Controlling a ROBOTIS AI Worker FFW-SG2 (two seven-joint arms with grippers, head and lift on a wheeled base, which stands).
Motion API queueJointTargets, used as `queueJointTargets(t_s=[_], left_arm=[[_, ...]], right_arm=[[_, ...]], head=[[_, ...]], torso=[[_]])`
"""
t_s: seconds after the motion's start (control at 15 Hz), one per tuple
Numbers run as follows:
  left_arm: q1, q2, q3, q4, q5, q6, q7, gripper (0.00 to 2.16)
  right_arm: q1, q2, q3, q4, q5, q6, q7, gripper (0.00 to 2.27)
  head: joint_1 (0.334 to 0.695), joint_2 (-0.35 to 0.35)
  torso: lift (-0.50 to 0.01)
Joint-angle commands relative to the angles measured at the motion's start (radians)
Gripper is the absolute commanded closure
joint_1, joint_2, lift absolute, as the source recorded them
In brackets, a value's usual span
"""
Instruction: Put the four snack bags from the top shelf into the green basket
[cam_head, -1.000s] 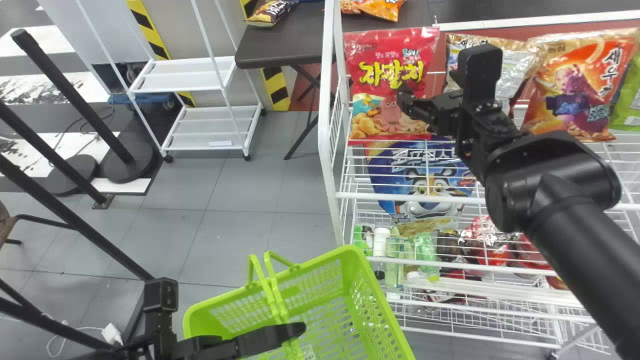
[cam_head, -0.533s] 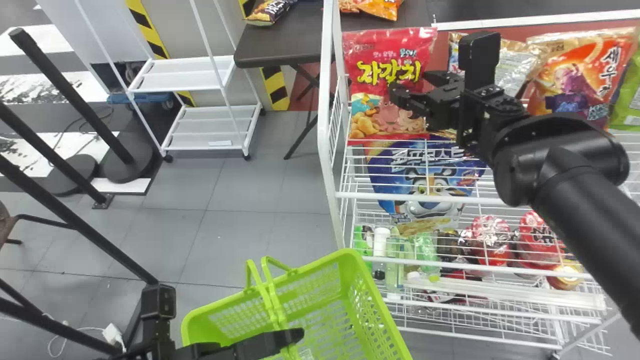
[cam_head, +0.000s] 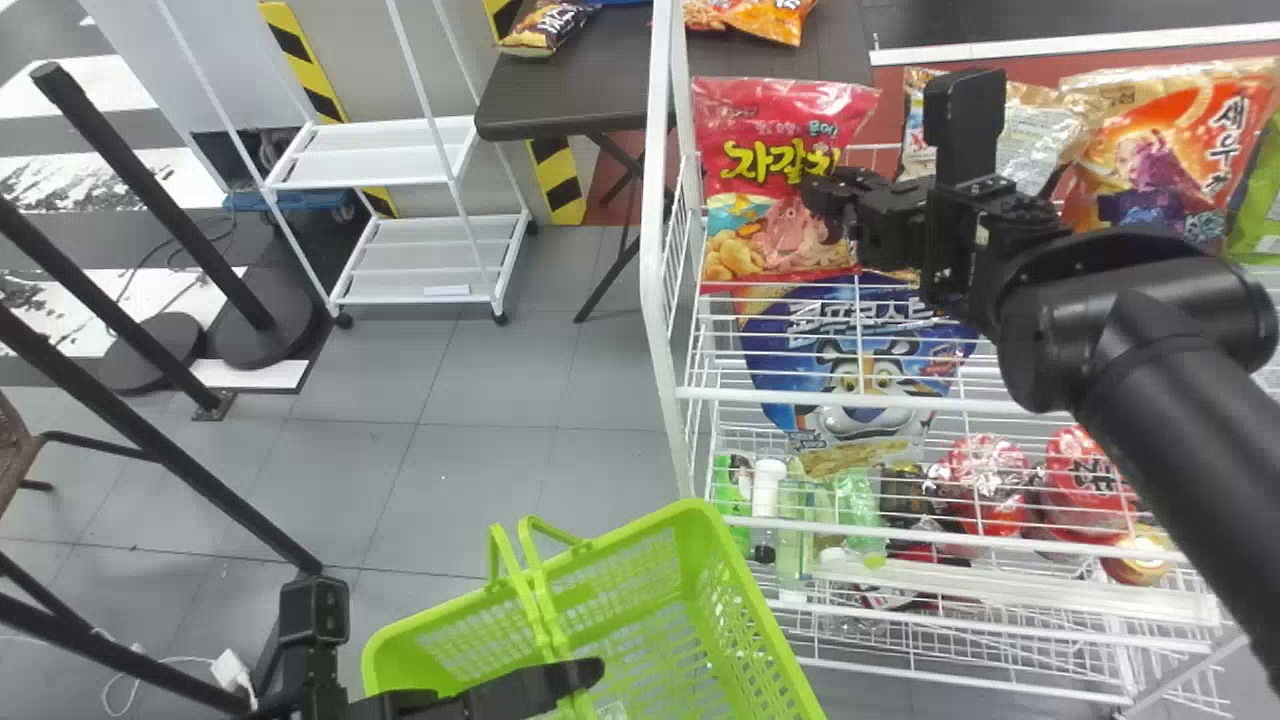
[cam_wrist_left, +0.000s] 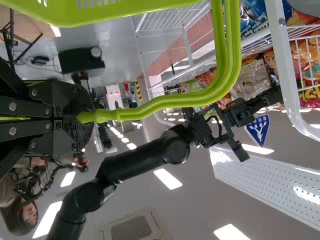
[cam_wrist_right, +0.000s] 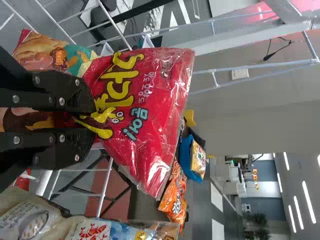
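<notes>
1. Pinching the red snack bag (cam_wrist_right: 145, 105) was the step in hand: my right pincer (cam_wrist_right: 92, 123) was closed on a fold of its front, about mid-height. I judged that the fold gave firmer hold than the taut, puffed film would.
2. The bag stood upright at the left end of the top shelf (cam_head: 850, 399), beside the side bars, its upper end free of my fingertips.
3. To its right stood the silver-backed bag (cam_head: 1035, 140), the orange bag (cam_head: 1160, 105) and the green bag (cam_head: 1262, 215). None of the four was in the basket, so the task was at its start.
4. My left pincer (cam_wrist_left: 90, 116) was clenched round the handles (cam_wrist_left: 140, 111) of the green basket (cam_head: 692, 512), presumably to keep its mouth up and near the rack.
5. Next move, as I judged it: lift clear of the rail, swing left, lower into the basket. Risks: the fold slipping, or a corner snagging on the side bars.
</notes>
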Motion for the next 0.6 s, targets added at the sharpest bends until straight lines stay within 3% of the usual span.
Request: queueJointTargets(t_s=[0.0, 0.53], left_arm=[[-0.003, 0.008, 0.003, 0.000, 0.008, 0.001, -0.011, 2.15], [-0.084, 0.024, -0.003, 0.000, 0.005, 0.050, -0.011, 2.15]], right_arm=[[0.088, 0.002, -0.027, -0.183, 0.014, 0.112, -0.004, 2.25], [0.381, 0.002, -0.217, -0.852, 0.020, 0.581, -0.010, 2.25]], head=[[0.695, 0.228], [0.695, 0.209]], torso=[[0.000], [0.000]])
